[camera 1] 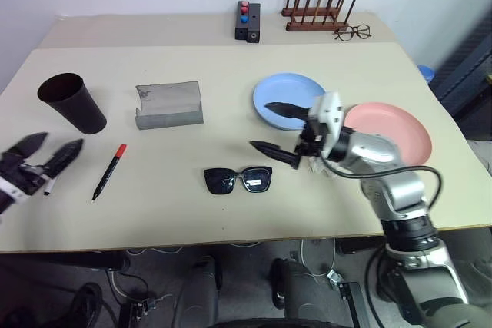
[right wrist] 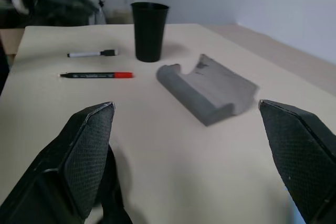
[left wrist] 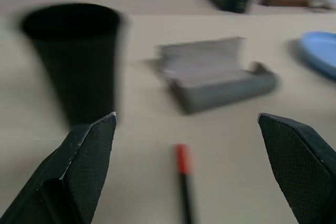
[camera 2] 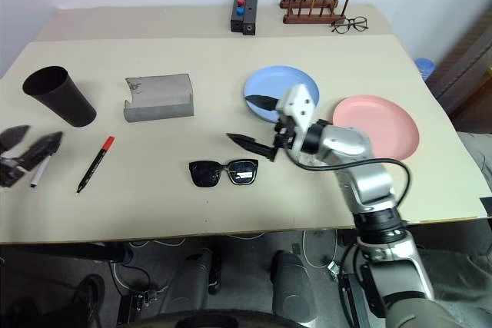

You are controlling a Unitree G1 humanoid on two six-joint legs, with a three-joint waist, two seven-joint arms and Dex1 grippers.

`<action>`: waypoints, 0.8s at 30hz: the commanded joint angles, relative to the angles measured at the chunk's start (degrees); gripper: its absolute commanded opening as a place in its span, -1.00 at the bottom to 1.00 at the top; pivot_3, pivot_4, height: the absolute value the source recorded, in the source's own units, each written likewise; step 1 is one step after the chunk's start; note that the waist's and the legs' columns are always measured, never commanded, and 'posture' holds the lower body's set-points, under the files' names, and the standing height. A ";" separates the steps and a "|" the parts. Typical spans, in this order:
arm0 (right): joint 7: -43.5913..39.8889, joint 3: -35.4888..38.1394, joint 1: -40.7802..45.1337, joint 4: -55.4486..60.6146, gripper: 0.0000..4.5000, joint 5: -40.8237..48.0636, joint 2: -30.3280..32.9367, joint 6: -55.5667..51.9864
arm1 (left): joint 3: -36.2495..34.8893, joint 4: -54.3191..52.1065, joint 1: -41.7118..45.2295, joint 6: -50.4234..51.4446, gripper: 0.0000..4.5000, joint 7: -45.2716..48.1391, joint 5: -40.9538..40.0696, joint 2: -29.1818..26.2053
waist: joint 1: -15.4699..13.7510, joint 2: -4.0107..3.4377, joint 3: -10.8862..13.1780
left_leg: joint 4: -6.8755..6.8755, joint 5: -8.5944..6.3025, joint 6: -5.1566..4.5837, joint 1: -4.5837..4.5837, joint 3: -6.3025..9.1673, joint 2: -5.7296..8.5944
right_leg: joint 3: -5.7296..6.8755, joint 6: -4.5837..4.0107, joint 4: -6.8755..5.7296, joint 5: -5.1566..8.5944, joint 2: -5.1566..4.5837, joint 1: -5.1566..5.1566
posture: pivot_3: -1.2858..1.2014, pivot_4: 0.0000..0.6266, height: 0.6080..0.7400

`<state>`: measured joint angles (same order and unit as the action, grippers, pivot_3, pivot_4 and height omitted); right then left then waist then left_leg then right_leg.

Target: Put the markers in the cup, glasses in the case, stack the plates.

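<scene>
Blk marker (camera 1: 108, 171) w/ red cap, flat on table.

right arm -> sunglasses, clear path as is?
Probably yes. The right gripper hovers open just above and to the right of the sunglasses, which lie alone on bare table. Nothing lies between them; the blue plate sits behind the gripper.
</scene>
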<state>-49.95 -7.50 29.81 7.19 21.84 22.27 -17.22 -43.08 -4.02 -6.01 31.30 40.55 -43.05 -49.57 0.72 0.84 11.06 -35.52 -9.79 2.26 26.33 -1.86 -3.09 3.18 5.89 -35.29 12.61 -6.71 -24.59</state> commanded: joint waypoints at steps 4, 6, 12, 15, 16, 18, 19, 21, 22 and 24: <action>0.77 -6.73 3.04 -1.95 1.00 -4.40 -5.25 2.58 | -5.00 4.87 -2.50 1.39 0.98 0.85 2.96 -2.95 | 0.05 0.01 -0.01 | 0.23 0.00 0.01 -0.02 -0.02 0.00 | 0.01 -0.01 0.10 0.00 0.00 -0.12 | 0.03 -0.52 1.00; 2.60 -8.33 4.12 -3.88 1.00 -7.22 -7.28 4.80 | -4.52 9.92 -2.64 1.63 0.98 -1.10 6.07 -4.12 | 0.14 0.01 -0.01 | 0.32 0.01 0.03 -0.02 -0.04 0.00 | 0.00 -0.01 0.05 0.00 0.02 -0.12 | 0.03 -0.52 1.00; 3.39 -8.24 5.43 -5.88 1.00 -9.09 -9.12 6.78 | -2.57 14.58 1.16 6.42 0.98 -4.35 8.72 -6.59 | -0.22 0.14 -0.09 | 0.34 0.06 0.11 0.00 -0.04 -0.01 | 0.01 0.00 0.02 0.00 0.03 -0.37 | 0.03 -0.52 1.00; 2.42 -8.59 4.62 -5.36 1.00 -9.50 -8.05 6.62 | 0.72 19.44 4.48 10.72 0.98 -3.29 9.68 -9.53 | -0.11 0.26 -0.16 | 0.35 0.05 0.12 0.00 -0.04 -0.02 | 0.02 -0.01 0.04 0.00 0.03 -0.36 | 0.03 -0.52 1.00; 2.16 -8.65 4.39 -5.05 1.00 -9.62 -7.71 6.64 | 2.26 20.25 5.82 11.85 0.98 -2.53 9.73 -10.20 | -0.15 0.26 -0.16 | 0.35 0.05 0.12 0.00 -0.05 -0.01 | 0.01 -0.01 0.05 0.00 0.02 -0.36 | 0.03 -0.52 1.00; 2.13 -8.49 4.18 -5.08 1.00 -9.94 -7.37 6.90 | 5.86 21.30 8.65 15.22 0.98 -1.76 10.18 -11.80 | -0.07 0.24 -0.15 | 0.36 0.05 0.12 0.00 -0.06 -0.01 | 0.01 -0.01 0.05 -0.01 0.01 -0.37 | 0.03 -0.52 1.00; 2.57 -8.38 4.11 -5.54 1.00 -10.35 -7.40 7.12 | 7.48 22.69 11.38 16.43 0.98 -2.69 10.79 -12.17 | -0.03 0.24 -0.15 | 0.37 0.05 0.12 0.00 -0.07 -0.01 | 0.01 -0.01 0.03 -0.01 0.01 -0.36 | 0.03 -0.52 1.00; 3.13 -8.37 4.01 -6.11 1.00 -10.97 -7.61 7.44 | 10.19 25.23 15.17 17.43 0.98 -3.52 12.40 -12.83 | 0.07 0.26 -0.16 | 0.38 0.06 0.13 0.01 -0.07 -0.01 | 0.01 0.00 -0.02 -0.01 0.02 -0.30 | 0.03 -0.52 1.00; 3.33 -8.56 3.89 -6.04 1.00 -11.23 -7.83 7.55 | 12.00 26.90 16.86 17.71 0.98 -3.41 13.48 -13.32 | 0.09 0.26 -0.16 | 0.38 0.08 0.14 0.01 -0.06 -0.01 | 0.01 0.01 -0.07 -0.02 0.04 -0.22 | 0.03 -0.52 1.00; 3.94 -8.76 3.46 -5.47 1.00 -11.73 -8.25 7.95 | 17.43 31.13 20.97 19.15 0.98 -0.87 15.85 -15.36 | 0.37 0.27 -0.16 | 0.39 0.11 0.16 0.01 -0.07 -0.01 | 0.00 0.09 -0.13 -0.06 0.06 -0.25 | 0.03 -0.52 1.00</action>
<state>-46.70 -16.49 33.32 -0.14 10.31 14.55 -10.67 -28.24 24.70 12.71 49.39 38.06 -29.56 -61.87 1.09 1.11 10.90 -35.12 -9.66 2.40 26.34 -1.93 -3.10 3.18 6.10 -35.46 12.49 -6.65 -24.85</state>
